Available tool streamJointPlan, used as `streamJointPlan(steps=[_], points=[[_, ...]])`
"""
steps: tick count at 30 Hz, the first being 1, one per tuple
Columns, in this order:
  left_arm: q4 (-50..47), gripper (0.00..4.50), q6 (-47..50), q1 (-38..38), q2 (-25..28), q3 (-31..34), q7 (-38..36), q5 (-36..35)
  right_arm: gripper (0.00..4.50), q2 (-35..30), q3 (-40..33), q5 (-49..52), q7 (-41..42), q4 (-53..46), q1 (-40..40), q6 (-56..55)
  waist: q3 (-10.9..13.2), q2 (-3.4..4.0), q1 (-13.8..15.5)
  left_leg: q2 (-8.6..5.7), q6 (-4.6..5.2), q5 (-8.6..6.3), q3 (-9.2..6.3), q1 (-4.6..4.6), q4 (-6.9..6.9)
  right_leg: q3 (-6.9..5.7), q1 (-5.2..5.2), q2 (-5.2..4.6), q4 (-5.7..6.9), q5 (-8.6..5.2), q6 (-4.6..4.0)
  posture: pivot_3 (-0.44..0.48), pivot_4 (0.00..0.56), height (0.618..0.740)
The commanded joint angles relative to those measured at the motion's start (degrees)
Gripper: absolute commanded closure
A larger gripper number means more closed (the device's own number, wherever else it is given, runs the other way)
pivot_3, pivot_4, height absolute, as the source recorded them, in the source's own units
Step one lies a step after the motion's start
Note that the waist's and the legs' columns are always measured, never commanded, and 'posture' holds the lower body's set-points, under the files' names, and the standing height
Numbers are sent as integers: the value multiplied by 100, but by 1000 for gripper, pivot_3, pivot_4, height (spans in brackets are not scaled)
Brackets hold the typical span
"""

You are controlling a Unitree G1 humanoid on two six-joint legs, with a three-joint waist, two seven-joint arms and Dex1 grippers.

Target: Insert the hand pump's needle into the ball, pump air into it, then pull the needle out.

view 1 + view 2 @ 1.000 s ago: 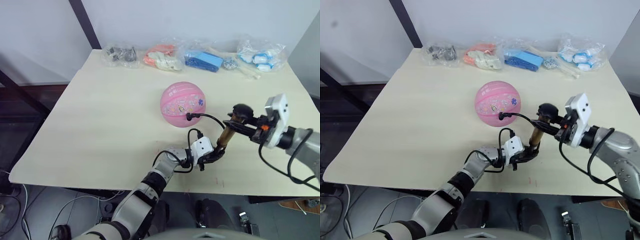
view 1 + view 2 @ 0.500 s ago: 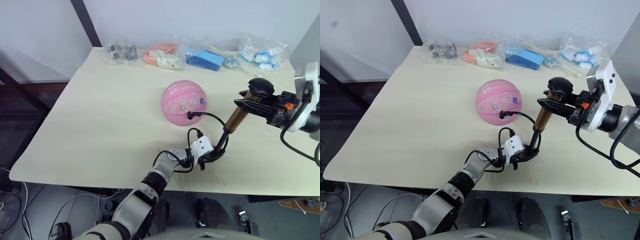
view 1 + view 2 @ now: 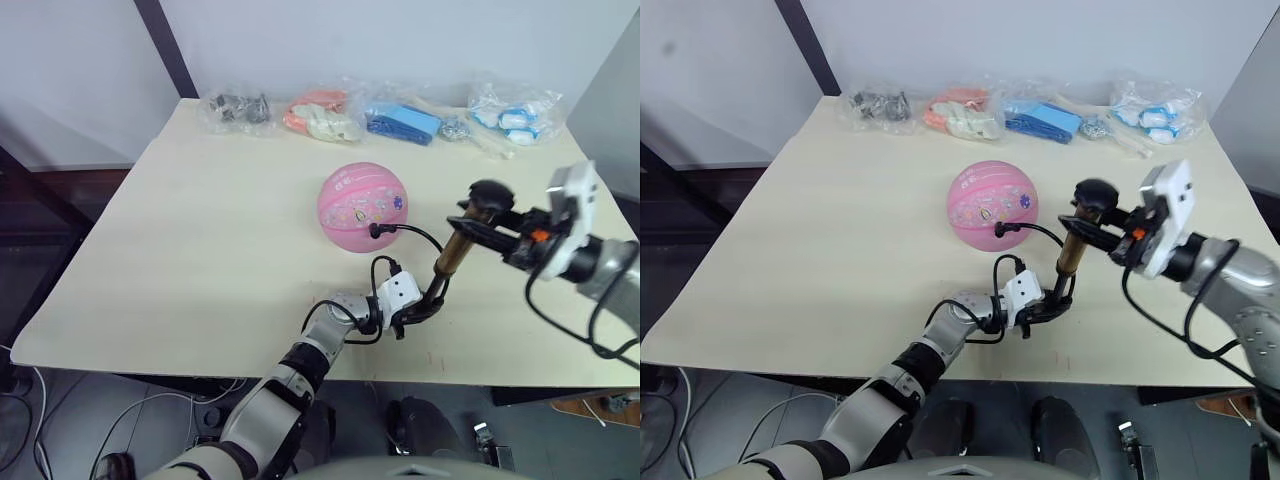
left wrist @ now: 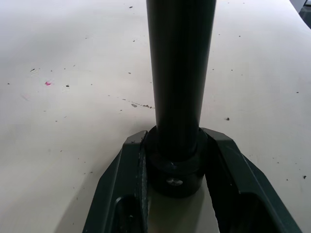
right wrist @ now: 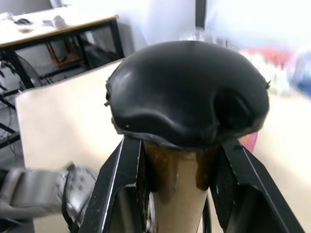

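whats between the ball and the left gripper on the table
In the left eye view, the pump's thin black hose loops across bare table from the ball toward the hand pump, whose base the left gripper clamps.

left gripper [image 3: 418, 308]: low, fingers clamped | right gripper [image 3: 478, 228]: raised, fingers clamped

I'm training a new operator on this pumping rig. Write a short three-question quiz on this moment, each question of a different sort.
1. True or false: the slim bronze-gold hand pump lies flat on the table.
2. What does the left gripper clamp? A) the pump's black base B) the thin black hose C) a plastic bag
3. Fill in: the hose runs to the pink rubber ___.

Key: 1 false, it stands tilted, the right gripper holding it under the black handle; 2 A; 3 ball.
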Motion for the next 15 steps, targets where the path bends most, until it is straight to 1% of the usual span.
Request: streamJointPlan(steps=[1,2,3,4,6,8,12,15], points=[[161,3377,144,138,42,-90,-74,105,3447,284,1167,-1235,68,1111,568,-336,-26,-7,-25,0,0,0,0,5,0,0,5,0,0,0,0,0,150,740],[157,3377,149,135,42,-88,-71,104,3447,409,1257,-1384,69,1282,633,-486,-38,-22,-28,0,0,0,-1,17,-5,0,15,1,0,0,0,0,150,740],[172,3377,152,120,38,-83,-67,104,3447,513,1289,-1502,89,1415,658,-606,-38,-22,-29,3,0,-1,-4,60,-10,-1,55,4,-4,-4,-4,0,150,740],[170,3377,157,118,38,-80,-65,102,3447,608,1377,-1622,150,1564,736,-747,-44,-24,-38,4,0,-2,-3,81,-12,-2,72,3,-7,-6,-6,0,150,740],[136,3377,176,133,50,-75,-65,95,3447,773,1568,-1887,263,1892,948,-1025,-53,-36,-39,8,0,-2,1,93,-20,1,79,2,-9,-14,-20,0,150,740],[105,3377,191,149,67,-67,-65,89,3447,806,1628,-2064,371,1981,1071,-1187,-72,-31,-43,9,0,-2,-3,96,-23,-2,80,3,-9,-14,-20,0,150,740],[113,3377,194,158,79,-58,-56,87,3447,723,1122,-1798,380,1463,844,-1043,-81,-33,-43,9,0,-2,-2,99,-32,-1,81,3,-9,-9,-11,0,150,740],[145,3377,185,145,64,-65,-52,92,3447,592,703,-1460,351,1037,574,-769,-67,-16,-37,7,0,-2,-1,94,-32,0,77,1,-10,-7,-7,0,150,740]])
